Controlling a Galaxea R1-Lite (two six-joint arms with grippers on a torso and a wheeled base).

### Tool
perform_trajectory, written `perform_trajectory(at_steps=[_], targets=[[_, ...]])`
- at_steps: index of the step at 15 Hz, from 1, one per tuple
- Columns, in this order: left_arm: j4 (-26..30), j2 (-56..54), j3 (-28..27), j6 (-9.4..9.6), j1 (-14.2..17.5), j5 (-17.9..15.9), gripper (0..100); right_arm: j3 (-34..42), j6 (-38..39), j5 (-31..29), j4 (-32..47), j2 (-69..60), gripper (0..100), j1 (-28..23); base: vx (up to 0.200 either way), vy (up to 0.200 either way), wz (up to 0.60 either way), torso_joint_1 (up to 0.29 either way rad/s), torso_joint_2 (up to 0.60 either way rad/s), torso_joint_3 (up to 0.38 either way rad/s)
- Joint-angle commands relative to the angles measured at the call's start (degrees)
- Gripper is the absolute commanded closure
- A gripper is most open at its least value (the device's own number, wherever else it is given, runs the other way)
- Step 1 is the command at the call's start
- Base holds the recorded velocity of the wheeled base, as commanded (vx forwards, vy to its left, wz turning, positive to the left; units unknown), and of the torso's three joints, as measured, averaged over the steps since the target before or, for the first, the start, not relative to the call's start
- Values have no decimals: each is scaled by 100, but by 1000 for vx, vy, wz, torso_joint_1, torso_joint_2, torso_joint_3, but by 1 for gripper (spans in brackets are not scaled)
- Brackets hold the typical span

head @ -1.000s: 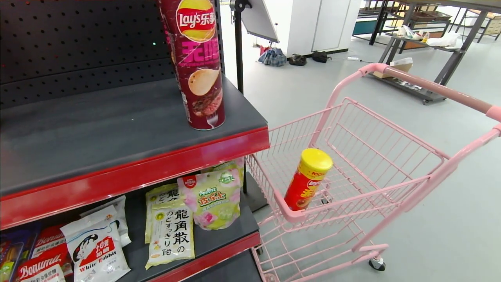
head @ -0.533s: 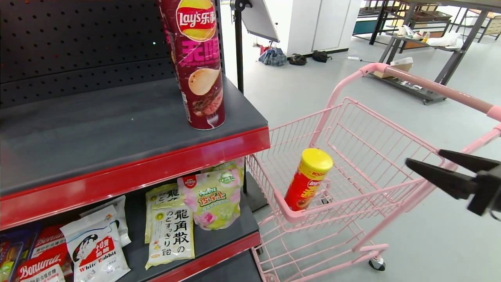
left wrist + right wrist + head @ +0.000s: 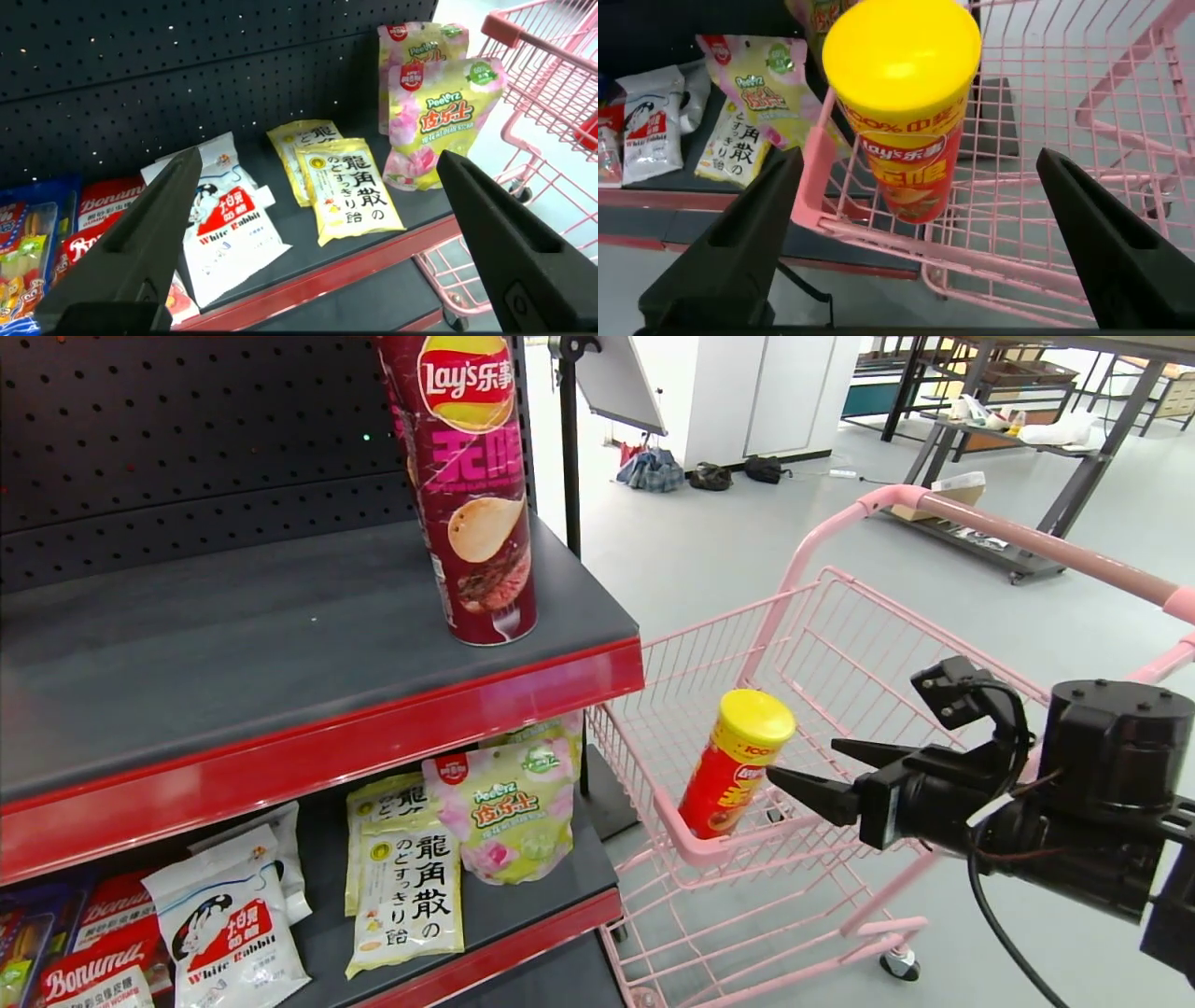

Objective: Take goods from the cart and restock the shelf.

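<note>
one maroon can (image 3: 476, 495) already stands at the front right edge of the shelf (image 3: 233, 644). the yellow-lidded can (image 3: 738, 761) leans, ungripped, in the corner of the cart (image 3: 691, 845) nearest the shelf. the right gripper (image 3: 803, 761) hangs just beside it, jaws wide apart.

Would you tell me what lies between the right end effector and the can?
Nothing: in the head view the stretch from right end effector to can is bare.

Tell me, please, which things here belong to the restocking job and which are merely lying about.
Job: yellow-lidded can in the pink cart; upper shelf; right pincer, open, near the can.
Lying about: maroon crisp tube standing on that shelf; snack bags on the lower shelf; bundles on the floor behind.
</note>
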Motion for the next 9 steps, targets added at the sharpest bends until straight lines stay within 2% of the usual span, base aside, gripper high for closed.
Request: perform_trajectory(at_steps=[1,7,8,9], targets=[[2,5,0,-3,2,4,0,-160,22,6,-18,405,0,47,0,0,0,0,0,0],[2,5,0,-3,2,4,0,-291,110,6,-343,959,0,99,0,0,0,0,0,0],[2,5,0,-3,2,4,0,-353,197,-20,-976,1442,0,99,0,0,0,0,0,0],[2,5,0,5,2,4,0,-370,215,-20,-1152,1556,0,108,0,0,0,0,0,0]])
